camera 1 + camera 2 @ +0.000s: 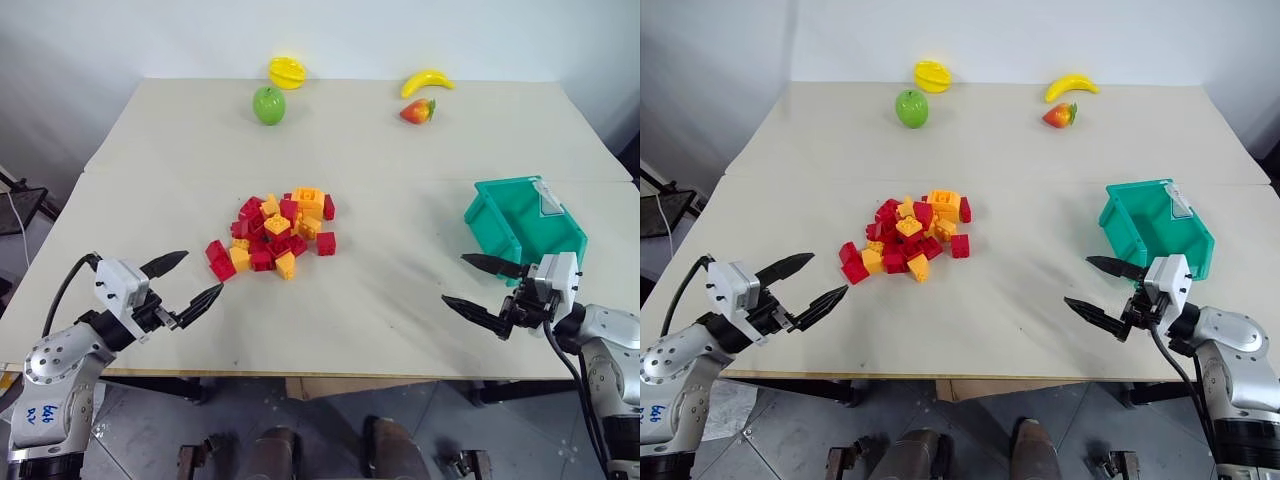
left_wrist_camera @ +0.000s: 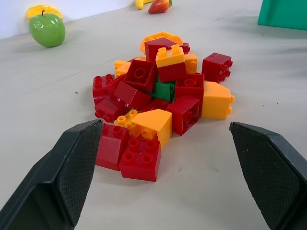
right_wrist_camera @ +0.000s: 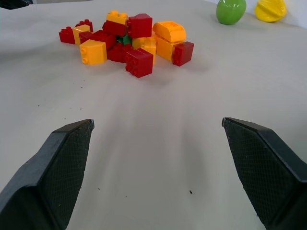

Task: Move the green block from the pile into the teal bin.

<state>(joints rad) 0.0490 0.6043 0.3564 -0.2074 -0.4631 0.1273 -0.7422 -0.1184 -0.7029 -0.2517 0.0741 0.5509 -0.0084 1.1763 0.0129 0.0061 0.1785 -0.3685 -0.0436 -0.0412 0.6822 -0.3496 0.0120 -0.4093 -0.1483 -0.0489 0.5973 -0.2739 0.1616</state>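
The pile (image 1: 275, 232) of red and orange-yellow bricks lies in the middle of the table. The green block (image 2: 164, 90) sits wedged deep in it between red bricks, with just one dark-green face showing; the right wrist view also catches a sliver of the green block (image 3: 125, 40). The teal bin (image 1: 520, 220) stands on the table's right side, its open front facing the pile. My left gripper (image 1: 203, 272) hovers open just left of and in front of the pile, pointing at it. My right gripper (image 1: 454, 278) is open just in front of the bin, pointing left, with nothing between its fingers.
Toy fruit lines the far edge of the table: a green apple (image 1: 268, 104), a yellow fruit (image 1: 287, 71), a banana (image 1: 427, 81) and a red-orange fruit (image 1: 417, 110). Bare tabletop (image 1: 390, 270) stretches between pile and bin. The table's front edge runs just under both grippers.
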